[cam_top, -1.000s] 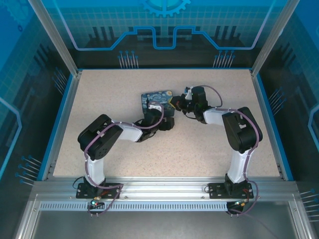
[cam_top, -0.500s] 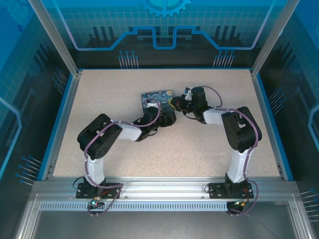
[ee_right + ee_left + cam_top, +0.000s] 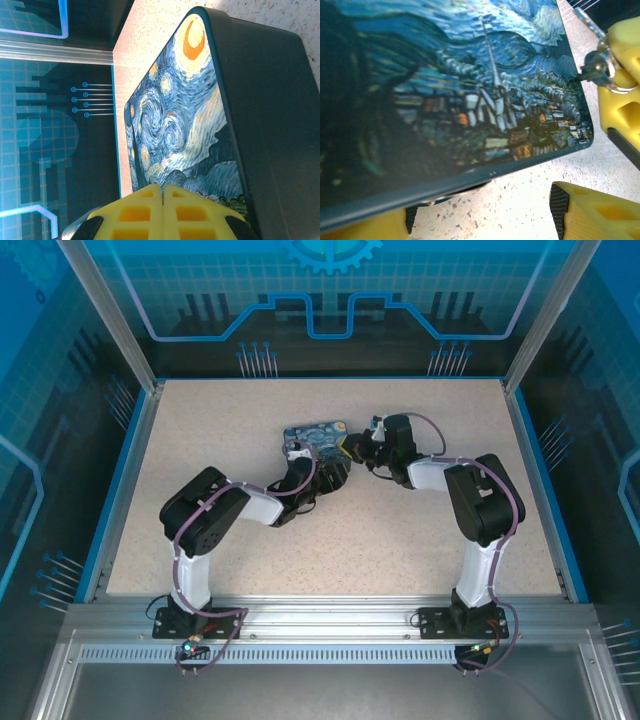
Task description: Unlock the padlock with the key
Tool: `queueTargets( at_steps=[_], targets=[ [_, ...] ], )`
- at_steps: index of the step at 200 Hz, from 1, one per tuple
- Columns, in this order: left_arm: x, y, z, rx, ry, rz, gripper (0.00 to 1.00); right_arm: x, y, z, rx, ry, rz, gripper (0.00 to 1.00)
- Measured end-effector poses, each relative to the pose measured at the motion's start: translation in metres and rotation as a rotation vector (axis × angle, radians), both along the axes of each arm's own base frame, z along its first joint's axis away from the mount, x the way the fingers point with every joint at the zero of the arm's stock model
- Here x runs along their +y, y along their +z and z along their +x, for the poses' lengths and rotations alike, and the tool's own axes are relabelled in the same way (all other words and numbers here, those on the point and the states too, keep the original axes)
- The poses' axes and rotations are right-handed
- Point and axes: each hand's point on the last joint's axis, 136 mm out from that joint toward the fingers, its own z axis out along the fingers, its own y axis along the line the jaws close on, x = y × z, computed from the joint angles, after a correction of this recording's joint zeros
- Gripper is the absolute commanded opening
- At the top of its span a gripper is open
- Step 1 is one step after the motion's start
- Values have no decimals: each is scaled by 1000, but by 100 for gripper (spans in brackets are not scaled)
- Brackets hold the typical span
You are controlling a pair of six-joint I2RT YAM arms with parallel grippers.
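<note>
The Starry Night box [image 3: 313, 434] lies mid-table. My left gripper [image 3: 324, 468] is at its near edge, and in the left wrist view its jaws [image 3: 480, 212] stand open, one yellow finger [image 3: 360, 227] under the box's edge [image 3: 470, 175] and the other [image 3: 592, 215] well clear. A dark rounded sliver [image 3: 452, 194] peeks from under that edge; I cannot tell if it is the padlock. My right gripper [image 3: 349, 448] is at the box's right side, shut on the small key [image 3: 590, 72] with its ring [image 3: 620, 89]. Its fingers [image 3: 162, 192] are pressed together.
Speckled tabletop [image 3: 400, 540] lies all round the box, bounded by blue rails [image 3: 120, 480] and an aluminium frame [image 3: 320, 620] at the near edge. The two wrists sit close together beside the box.
My left gripper has barely moved at the near edge of the box, and its jaws have narrowed. The right arm has held still.
</note>
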Motion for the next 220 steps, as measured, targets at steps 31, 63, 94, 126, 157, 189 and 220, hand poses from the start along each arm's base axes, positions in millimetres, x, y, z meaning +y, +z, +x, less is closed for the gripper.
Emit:
queueTargets(
  at_steps=[31, 63, 94, 126, 157, 189, 220],
  targets=[
    [6, -2, 2, 2, 51, -28, 56, 0, -1, 0, 0, 1, 0, 0],
    [9, -4, 3, 7, 86, -55, 50, 0, -1, 0, 0, 1, 1, 0],
    [9, -5, 5, 3, 104, -75, 47, 0, -1, 1, -1, 0, 1, 0],
    [7, -7, 5, -2, 117, -91, 43, 0, -1, 1, -3, 0, 1, 0],
    [5, -7, 6, -14, 132, -101, 41, 0, -1, 1, -3, 0, 2, 0],
    [6, -9, 6, -14, 164, -117, 33, 0, -2, 1, -3, 0, 1, 0],
    [7, -10, 5, -10, 208, -129, 31, 0, -2, 1, -3, 0, 2, 0]
  ],
)
